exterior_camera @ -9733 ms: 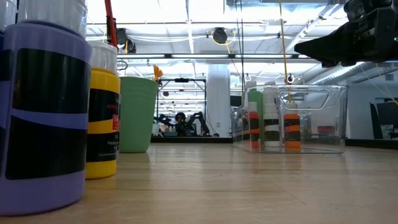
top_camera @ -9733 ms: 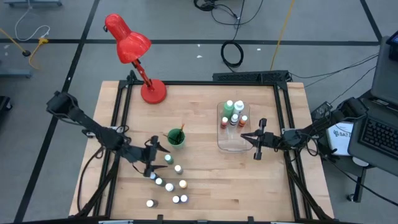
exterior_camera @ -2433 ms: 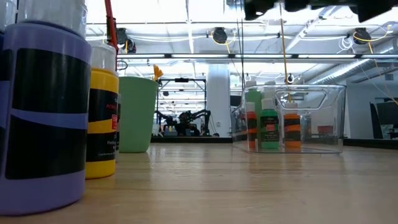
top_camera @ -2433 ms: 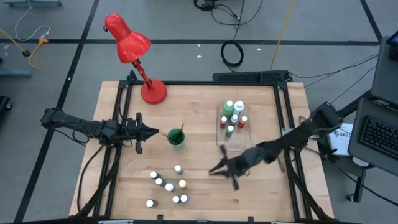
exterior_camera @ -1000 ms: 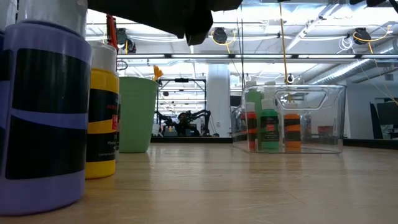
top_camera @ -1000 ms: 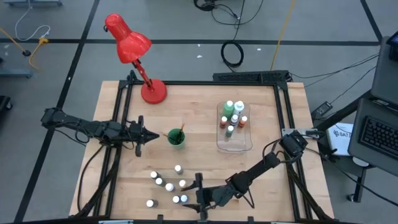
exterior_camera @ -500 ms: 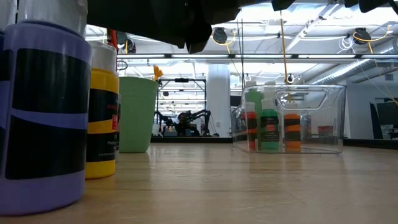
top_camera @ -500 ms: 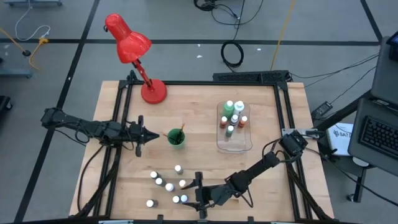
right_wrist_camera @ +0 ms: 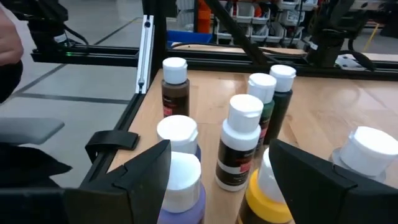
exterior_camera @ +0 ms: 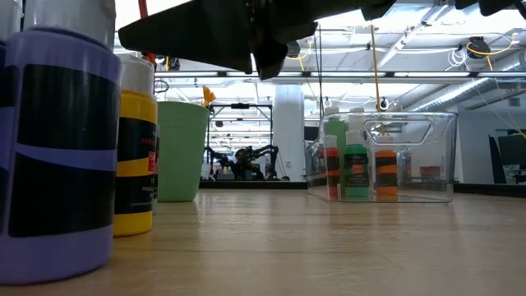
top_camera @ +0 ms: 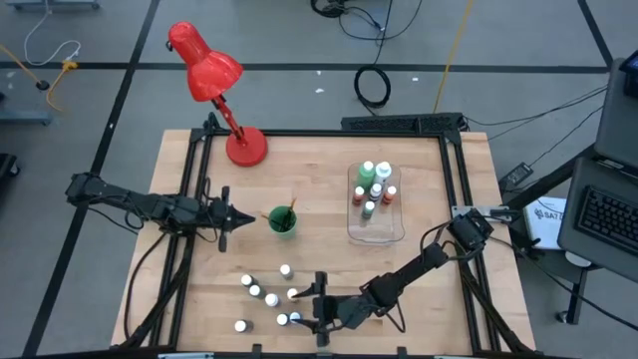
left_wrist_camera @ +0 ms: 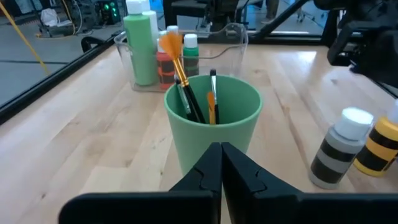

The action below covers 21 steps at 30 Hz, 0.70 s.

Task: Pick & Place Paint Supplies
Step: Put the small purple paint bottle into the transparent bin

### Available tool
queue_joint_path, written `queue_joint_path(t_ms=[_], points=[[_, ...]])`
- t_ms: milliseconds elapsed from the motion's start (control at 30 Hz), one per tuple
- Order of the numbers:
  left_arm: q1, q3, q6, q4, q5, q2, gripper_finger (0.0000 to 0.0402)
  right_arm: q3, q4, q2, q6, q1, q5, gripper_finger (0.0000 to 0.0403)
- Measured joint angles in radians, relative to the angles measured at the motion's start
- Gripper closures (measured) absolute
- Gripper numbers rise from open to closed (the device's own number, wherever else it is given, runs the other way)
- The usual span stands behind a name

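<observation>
At centre left of the high view, the left gripper has its fingers pressed together on nothing, its tips just short of the green cup — which holds paintbrushes. Lower centre, the right gripper stands spread wide, empty, over the cluster of white-capped paint bottles on the wood. Right of centre, the clear tray holds taller green, white and orange bottles — all upright.
</observation>
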Motion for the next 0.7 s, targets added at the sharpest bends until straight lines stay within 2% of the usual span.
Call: queue_joint_path(t_ms=[167,700], points=[[0.000,0.000,0.014,0.001,0.000,0.000,0.0381,0.000,-0.005,0.000,0.000,0.000,-0.003,0.0140],[0.000,0.000,0.033,0.004,0.000,0.000,0.0380,0.000,-0.008,0.000,0.011,0.000,-0.003,0.0140]])
